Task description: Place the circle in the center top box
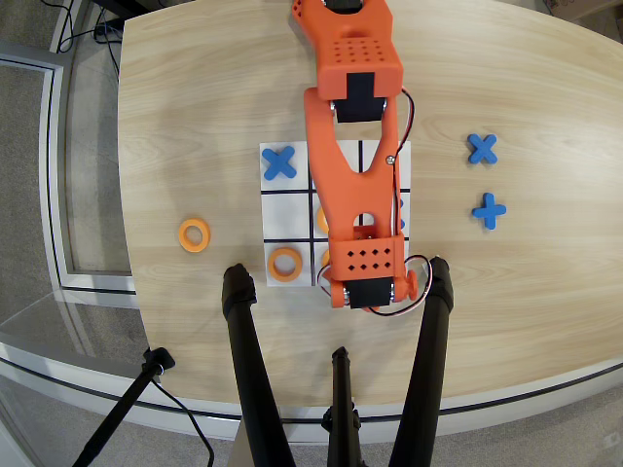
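My orange arm reaches down the overhead view across the 3x3 board (287, 199). Its gripper (364, 284) hangs over the edge row nearest the black tripod legs, and the wrist hides its fingers. The center box of that row lies mostly under the gripper; only its left strip shows. An orange curved edge (324, 257), seemingly a circle, peeks out there beside the arm. Whether the gripper holds it cannot be seen. Another circle (285, 264) lies in the cell to the left, one (320, 220) shows partly in the central cell, and one (194, 234) lies on the table at left.
A blue cross (279, 162) sits in the board's far-left corner cell, and a blue sliver (397, 209) shows beside the arm. Two blue crosses (482, 148) (489, 210) lie on the wood at right. Tripod legs (245, 350) (426, 350) stand at the near table edge.
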`<act>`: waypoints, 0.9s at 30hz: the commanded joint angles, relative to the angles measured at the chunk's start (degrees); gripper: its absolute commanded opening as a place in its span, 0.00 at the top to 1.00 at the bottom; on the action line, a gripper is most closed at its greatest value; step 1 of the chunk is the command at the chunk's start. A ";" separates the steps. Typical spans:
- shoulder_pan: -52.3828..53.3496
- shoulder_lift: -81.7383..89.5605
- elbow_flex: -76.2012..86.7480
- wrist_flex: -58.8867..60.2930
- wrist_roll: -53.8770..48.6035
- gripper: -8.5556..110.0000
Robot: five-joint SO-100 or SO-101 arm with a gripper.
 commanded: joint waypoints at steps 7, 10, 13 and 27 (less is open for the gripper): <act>0.88 -1.41 -4.31 0.35 0.00 0.93; 0.97 -1.58 -4.39 0.97 -0.35 0.93; 1.05 -1.58 -4.57 1.14 -0.44 0.93; 1.67 -0.62 -7.03 3.25 -0.53 0.84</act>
